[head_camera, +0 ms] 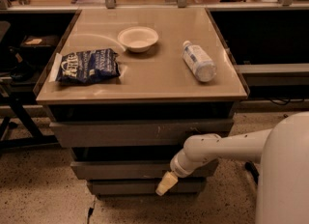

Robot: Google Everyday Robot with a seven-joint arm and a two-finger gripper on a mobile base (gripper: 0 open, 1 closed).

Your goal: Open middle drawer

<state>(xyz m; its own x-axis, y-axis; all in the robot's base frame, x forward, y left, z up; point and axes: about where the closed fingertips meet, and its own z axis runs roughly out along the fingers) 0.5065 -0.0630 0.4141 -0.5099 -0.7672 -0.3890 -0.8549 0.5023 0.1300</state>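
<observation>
The middle drawer (pixel 120 170) is the plain grey front, second of three stacked under the tan tabletop. A dark gap shows above it. The scratched top front (pixel 140 133) lies above it and the lowest front (pixel 130 187) below it. My gripper (pixel 166 183), with a pale yellowish tip on a white arm (pixel 217 148), reaches in from the right. It points down and left, with its tip at the middle drawer's lower edge, right of centre, overlapping the lowest front.
On the tabletop (pixel 149 80) lie a blue chip bag (pixel 87 66), a white bowl (pixel 138 38) and a water bottle on its side (pixel 198 61). Dark shelving flanks the cabinet on both sides. A speckled floor (pixel 34 194) lies in front.
</observation>
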